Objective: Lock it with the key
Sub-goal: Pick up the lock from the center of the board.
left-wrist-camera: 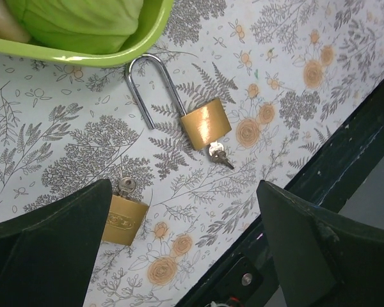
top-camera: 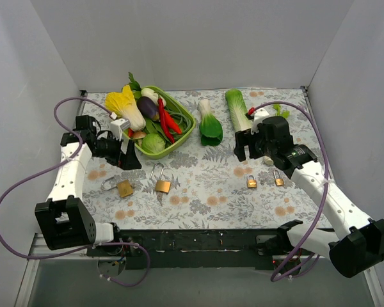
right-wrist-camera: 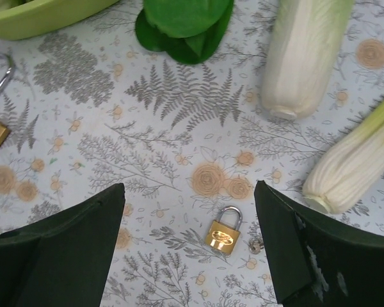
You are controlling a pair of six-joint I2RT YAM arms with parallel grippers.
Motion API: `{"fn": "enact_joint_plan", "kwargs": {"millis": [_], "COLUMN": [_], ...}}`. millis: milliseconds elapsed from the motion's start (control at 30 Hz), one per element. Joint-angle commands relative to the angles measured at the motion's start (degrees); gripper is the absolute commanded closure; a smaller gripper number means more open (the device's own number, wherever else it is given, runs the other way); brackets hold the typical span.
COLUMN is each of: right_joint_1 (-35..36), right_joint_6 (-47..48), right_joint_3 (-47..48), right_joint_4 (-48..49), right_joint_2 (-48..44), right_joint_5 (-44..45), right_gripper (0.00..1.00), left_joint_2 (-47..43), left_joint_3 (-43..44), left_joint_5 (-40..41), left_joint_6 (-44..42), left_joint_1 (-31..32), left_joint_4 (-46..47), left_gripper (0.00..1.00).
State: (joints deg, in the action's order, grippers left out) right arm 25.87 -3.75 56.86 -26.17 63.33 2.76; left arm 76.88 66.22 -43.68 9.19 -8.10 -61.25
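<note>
A brass padlock with a long open shackle lies mid-table. In the left wrist view it has a key in its base. A second brass padlock lies to its left, also with a key in it, partly behind my left finger. Two small padlocks lie on the right. One small padlock has a shut shackle and a tiny key beside it. My left gripper is open and empty above the mat. My right gripper is open and empty above the small padlock.
A green basket of vegetables stands at the back left, its rim in the left wrist view. Bok choy, a napa cabbage and a celery stalk lie at the back. A black rail runs along the near edge.
</note>
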Motion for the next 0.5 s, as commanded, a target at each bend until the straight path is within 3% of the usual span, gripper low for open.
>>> {"fn": "enact_joint_plan", "kwargs": {"millis": [0,133,333,467], "right_joint_1": [-0.20,-0.29,-0.38,-0.38], "right_joint_6": [2.43,3.57,6.20,6.21], "right_joint_3": [0.01,-0.08,1.06,0.88], "right_joint_4": [-0.02,-0.37,-3.27,-3.45], "right_joint_2": [-0.67,0.12,1.45,1.10], "right_joint_5": [-12.69,-17.17,-18.32,-19.37], "right_gripper": [0.12,0.11,0.11,0.11], "left_joint_2": [-6.21,-4.03,-2.35,-0.51], "left_joint_3": [-3.89,-3.90,-5.92,-9.52], "left_joint_5": [-0.46,5.61,7.02,8.26], "left_joint_6": [-10.75,-27.88,-46.34,-58.65], "left_joint_1": [2.99,14.04,22.67,24.79], "left_joint_4": [1.91,-0.42,-0.71,0.17], "left_gripper": [0.02,0.02,0.02,0.04]}}
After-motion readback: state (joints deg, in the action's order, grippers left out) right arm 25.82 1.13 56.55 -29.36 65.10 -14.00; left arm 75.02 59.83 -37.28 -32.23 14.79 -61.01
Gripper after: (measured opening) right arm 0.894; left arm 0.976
